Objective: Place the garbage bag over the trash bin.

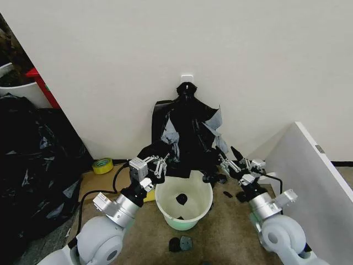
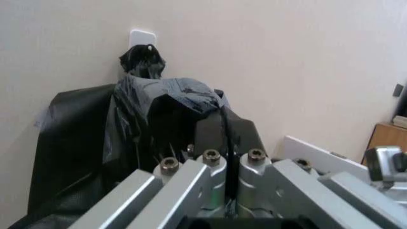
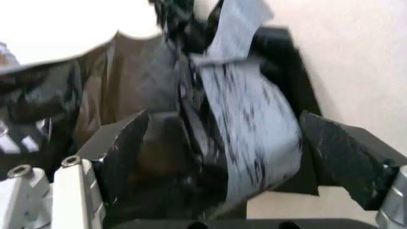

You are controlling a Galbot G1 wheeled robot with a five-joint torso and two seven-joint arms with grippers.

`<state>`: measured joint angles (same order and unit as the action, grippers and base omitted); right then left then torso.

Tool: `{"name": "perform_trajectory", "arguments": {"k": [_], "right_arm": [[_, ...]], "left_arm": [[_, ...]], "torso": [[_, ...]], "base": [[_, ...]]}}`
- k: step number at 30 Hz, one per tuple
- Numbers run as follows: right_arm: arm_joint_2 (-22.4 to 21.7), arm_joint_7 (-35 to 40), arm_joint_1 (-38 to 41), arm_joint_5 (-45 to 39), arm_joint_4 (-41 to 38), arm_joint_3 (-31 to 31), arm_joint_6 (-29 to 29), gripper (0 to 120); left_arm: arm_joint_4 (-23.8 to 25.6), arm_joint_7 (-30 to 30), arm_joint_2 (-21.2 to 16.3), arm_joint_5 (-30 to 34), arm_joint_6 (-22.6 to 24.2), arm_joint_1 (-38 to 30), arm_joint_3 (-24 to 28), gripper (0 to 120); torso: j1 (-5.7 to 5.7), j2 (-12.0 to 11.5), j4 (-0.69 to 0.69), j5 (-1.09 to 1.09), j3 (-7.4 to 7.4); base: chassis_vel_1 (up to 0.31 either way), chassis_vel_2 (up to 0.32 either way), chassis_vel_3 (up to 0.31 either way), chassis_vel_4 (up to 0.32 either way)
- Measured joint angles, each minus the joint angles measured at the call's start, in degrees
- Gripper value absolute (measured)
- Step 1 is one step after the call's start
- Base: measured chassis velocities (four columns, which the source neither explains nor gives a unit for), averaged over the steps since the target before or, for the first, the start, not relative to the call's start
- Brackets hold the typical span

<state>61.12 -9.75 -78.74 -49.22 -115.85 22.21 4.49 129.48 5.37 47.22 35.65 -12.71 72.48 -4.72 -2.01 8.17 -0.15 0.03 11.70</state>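
- so the garbage bag [image 1: 187,138] hangs from a white hook [image 1: 187,77] on the far wall, its lower edge draped down to just behind the far rim of the trash bin [image 1: 183,205], which sits on the floor between the two arms
- left gripper [image 1: 160,164] is up at the bag's lower left edge; in the left wrist view its black pads [image 2: 224,138] look pressed together with the film between them, so I'd call that clamped on the bag
- right gripper [image 1: 225,161] is at the lower right edge, and its wrist view shows the jaws apart with bag plastic still ahead of the fingertips, not pinched yet
- honestly the right wrist view is smeary, so how far ahead the film sits is a guess
- to do this well: get the right side clamped on one layer only, then spread the mouth wider than the rim before lowering
- in the way: the knotted top on the hook may resist a pull
- also around: a small black scrap [image 1: 181,198] inside the bin, black bits [image 1: 181,243] on the near floor, a tape roll [image 1: 102,165] to the left, a big black plastic heap [image 1: 33,165] far left, a white panel [image 1: 317,176] on the right
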Motion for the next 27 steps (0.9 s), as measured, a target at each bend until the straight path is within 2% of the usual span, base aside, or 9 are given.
{"name": "perform_trajectory", "arguments": {"k": [7, 8, 14, 15, 23, 27], "right_arm": [[-1.2, 0.0, 3.2, -0.4, 2.7, -2.2, -0.6, 61], [-1.2, 0.0, 3.2, -0.4, 2.7, -2.2, -0.6, 61], [-1.5, 1.8, 5.5, 1.3, 5.1, -3.4, -0.5, 35], [-1.5, 1.8, 5.5, 1.3, 5.1, -3.4, -0.5, 35], [-1.7, 2.4, 6.1, 2.1, 5.2, -4.5, -0.7, 2], [-1.7, 2.6, 5.0, 2.2, 3.9, -4.1, -0.5, 0]], "left_arm": [[0.4, -0.1, -0.1, 0.1, 0.0, -0.1, -0.1, 0], [0.4, -0.1, -0.1, 0.1, 0.0, -0.1, -0.1, 0], [0.5, -0.2, 0.0, 0.1, 0.0, -0.1, -0.2, 0], [0.5, -0.2, 0.0, 0.1, 0.0, -0.1, -0.2, 0], [0.9, -0.2, 0.0, 0.2, 0.0, -0.2, -0.2, 0], [1.2, -0.2, 0.0, 0.2, 0.0, -0.2, -0.2, 0]], "torso": [[0.0, 0.0, 0.0, 0.0, 0.0], [0.0, 0.0, 0.0, 0.0, 0.0], [0.0, 0.0, 0.0, 0.0, 0.0], [0.0, 0.0, 0.0, 0.0, 0.0], [0.0, 0.0, 0.0, 0.0, 0.0], [0.0, 0.0, 0.01, 0.0, 0.0]], "base": [[0.0, 0.0, 0.0, 0.0], [0.0, 0.0, 0.0, 0.0], [0.0, 0.0, 0.0, 0.0], [0.0, 0.0, 0.0, 0.0], [0.0, 0.0, 0.0, 0.0], [0.0, 0.0, 0.0, 0.0]]}}
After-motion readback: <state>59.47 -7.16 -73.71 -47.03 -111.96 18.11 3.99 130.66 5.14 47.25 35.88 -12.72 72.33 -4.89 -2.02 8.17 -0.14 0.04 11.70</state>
